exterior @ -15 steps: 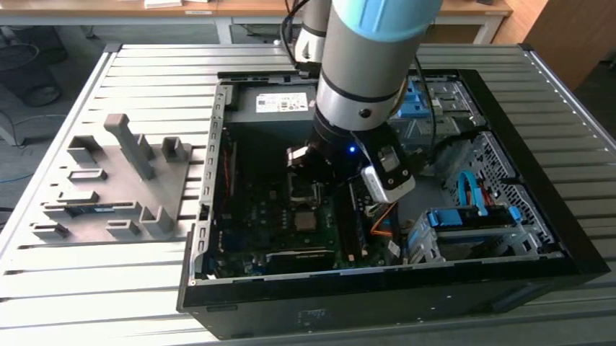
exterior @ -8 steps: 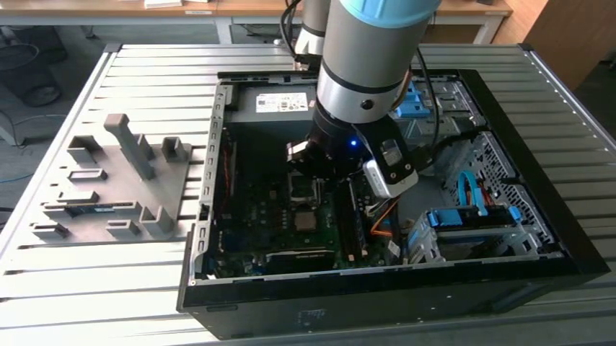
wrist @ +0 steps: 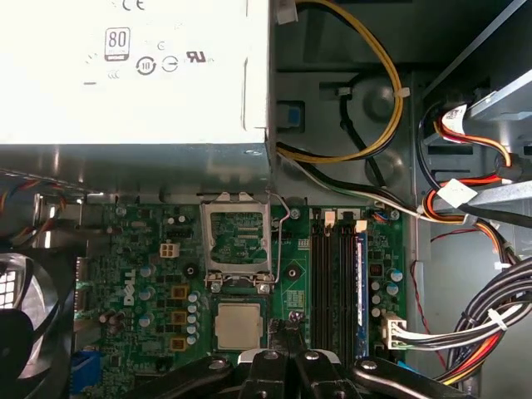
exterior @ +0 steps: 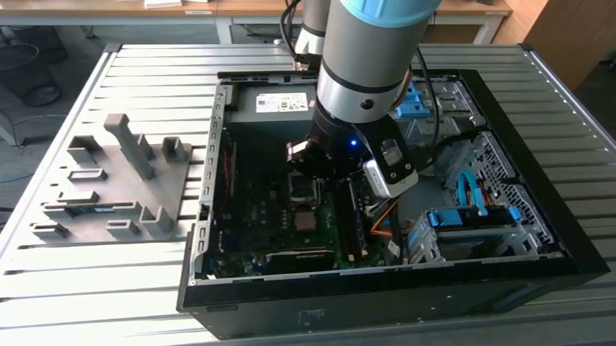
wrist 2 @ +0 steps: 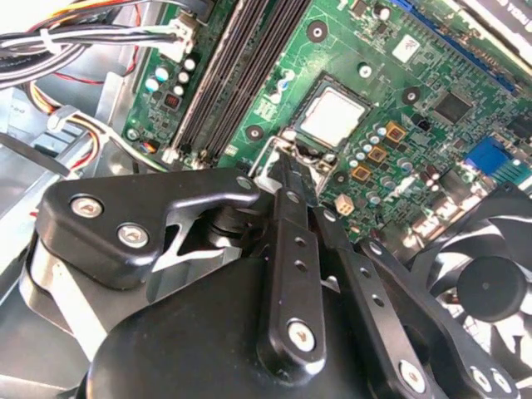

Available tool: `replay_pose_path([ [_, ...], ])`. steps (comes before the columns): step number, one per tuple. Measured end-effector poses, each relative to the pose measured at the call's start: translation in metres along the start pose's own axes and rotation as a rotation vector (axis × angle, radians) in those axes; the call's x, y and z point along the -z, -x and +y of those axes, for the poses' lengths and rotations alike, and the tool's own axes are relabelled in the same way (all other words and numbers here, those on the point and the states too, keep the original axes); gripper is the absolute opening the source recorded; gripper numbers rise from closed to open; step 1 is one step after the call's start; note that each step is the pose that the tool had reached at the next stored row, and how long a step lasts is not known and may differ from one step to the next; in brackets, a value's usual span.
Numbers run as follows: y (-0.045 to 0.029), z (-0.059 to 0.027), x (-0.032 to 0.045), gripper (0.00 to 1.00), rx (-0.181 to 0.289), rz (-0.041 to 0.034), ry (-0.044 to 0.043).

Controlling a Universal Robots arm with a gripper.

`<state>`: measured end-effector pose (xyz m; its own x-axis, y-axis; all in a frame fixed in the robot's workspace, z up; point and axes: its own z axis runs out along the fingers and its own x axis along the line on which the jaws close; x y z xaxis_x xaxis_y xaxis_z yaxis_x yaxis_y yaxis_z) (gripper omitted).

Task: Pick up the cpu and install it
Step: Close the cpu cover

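Observation:
The cpu, a small square chip with a pale silver top, lies flat in its socket on the green motherboard. The socket's metal frame stands flipped open beside it. The cpu also shows in the second wrist view and in the exterior view. My gripper hangs just above the board at the chip's edge, between it and the memory slots. Its black fingers are shut together with nothing held. Their tip sits right by the socket's thin wire lever.
The open computer case lies on a slatted metal table. A grey power-supply box, bundled cables and a black fan crowd the board. Grey fixture blocks stand on the exterior view's left.

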<state>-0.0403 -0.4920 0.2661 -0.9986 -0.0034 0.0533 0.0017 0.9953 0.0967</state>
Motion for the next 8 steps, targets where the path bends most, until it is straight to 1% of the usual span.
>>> replay_pose_path([
  [3,0.0000,0.0000,0.0001,0.10,0.003,0.0003,-0.0002],
  [4,-0.0001,0.0000,0.0001,0.10,0.011,0.0012,-0.0006],
  [8,0.0000,0.0000,0.0001,0.10,0.081,0.0079,-0.0044],
])
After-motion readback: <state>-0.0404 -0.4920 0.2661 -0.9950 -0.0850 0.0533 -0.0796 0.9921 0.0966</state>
